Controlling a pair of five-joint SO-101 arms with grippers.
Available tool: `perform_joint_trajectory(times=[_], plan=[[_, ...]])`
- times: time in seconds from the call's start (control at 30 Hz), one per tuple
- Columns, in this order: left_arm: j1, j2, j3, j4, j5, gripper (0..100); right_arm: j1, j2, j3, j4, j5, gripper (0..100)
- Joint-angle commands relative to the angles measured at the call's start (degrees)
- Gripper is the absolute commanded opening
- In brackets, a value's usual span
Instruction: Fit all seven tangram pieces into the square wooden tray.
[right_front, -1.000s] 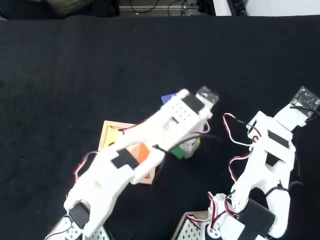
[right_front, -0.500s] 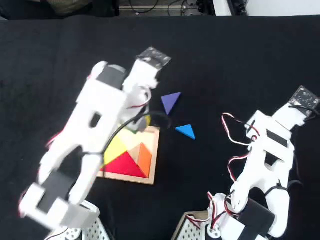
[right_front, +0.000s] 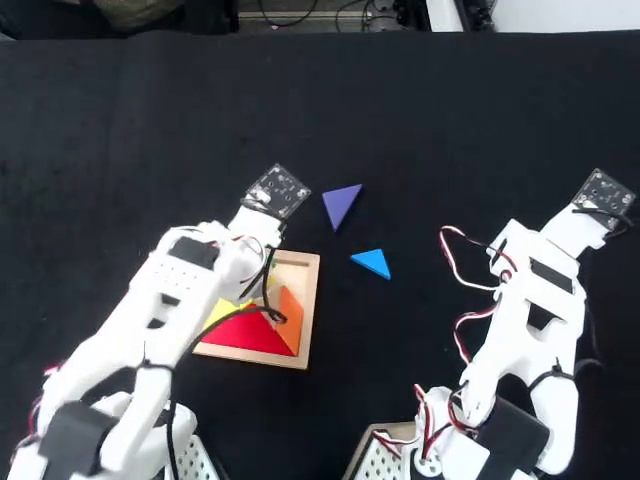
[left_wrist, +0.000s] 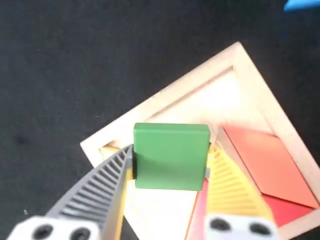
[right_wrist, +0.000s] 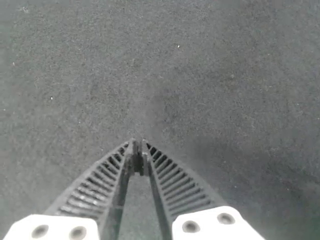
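My left gripper (left_wrist: 170, 159) is shut on the green square (left_wrist: 171, 156), which it holds just above the far-left corner of the square wooden tray (left_wrist: 160, 95). An orange piece (left_wrist: 265, 160) and a red piece (left_wrist: 287, 212) lie in the tray. From above, the left arm (right_front: 190, 275) covers the tray's (right_front: 312, 310) left part; red (right_front: 245, 332), orange (right_front: 288, 305) and yellow (right_front: 222, 312) pieces show inside. A purple triangle (right_front: 342, 203) and a blue triangle (right_front: 372, 262) lie on the cloth to the tray's right. My right gripper (right_wrist: 137, 156) is shut and holds nothing.
The right arm (right_front: 535, 300) stands at the right side of the black cloth, well away from the tray. Cables and equipment run along the table's far edge (right_front: 330, 15).
The left arm carried the green square from the right of the tray, swung up and leftward, and now hangs over the tray's far-left corner. The right arm has not moved.
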Motion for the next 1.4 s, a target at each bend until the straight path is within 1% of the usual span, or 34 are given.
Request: perform_joint_trajectory(times=[0.0, 0.1, 0.2, 0.33, 0.5, 0.53, 0.63, 0.73, 0.93, 1.17, 1.37], plan=[[0.1, 5.9, -6.4, -0.3, 0.1, 3, -1.9, -0.1, -2.3, -1.1, 0.7, 1.5], [0.1, 7.7, -6.6, -0.2, 0.1, 3, -2.3, -0.1, -2.1, -1.1, 2.9, 1.5], [0.0, 7.6, -5.8, -0.2, -0.1, 3, -2.3, -0.1, -1.5, -2.7, 3.3, 1.5], [0.1, 7.6, -6.2, -0.2, -4.0, 3, -2.4, -0.1, -0.8, -4.1, 3.3, 1.5], [0.1, 7.8, -5.8, -0.1, -4.9, 4, -2.4, -0.1, -0.8, -4.1, 3.3, 1.5], [0.1, 7.8, -5.8, 0.5, -5.6, 6, -2.4, -0.1, -0.8, -4.1, 3.3, 1.5], [0.8, 7.7, -6.3, 3.5, -7.5, 17, -2.7, -0.1, -0.8, -4.1, 3.3, 1.5], [2.1, 7.6, -6.3, 3.8, -7.6, 25, -3.1, -0.1, -0.7, -4.1, 3.4, 1.5], [4.0, 7.6, -6.4, 3.6, -7.3, 25, -3.2, -0.1, -0.7, -4.1, 3.4, 1.5], [3.6, 7.6, -8.1, 3.5, -7.6, 28, -3.2, -0.1, -0.7, -4.1, 3.4, 1.5], [-1.7, 7.6, -12.6, 4.0, -14.6, 29, -3.2, -0.1, -0.7, -4.0, 3.4, 1.5]])
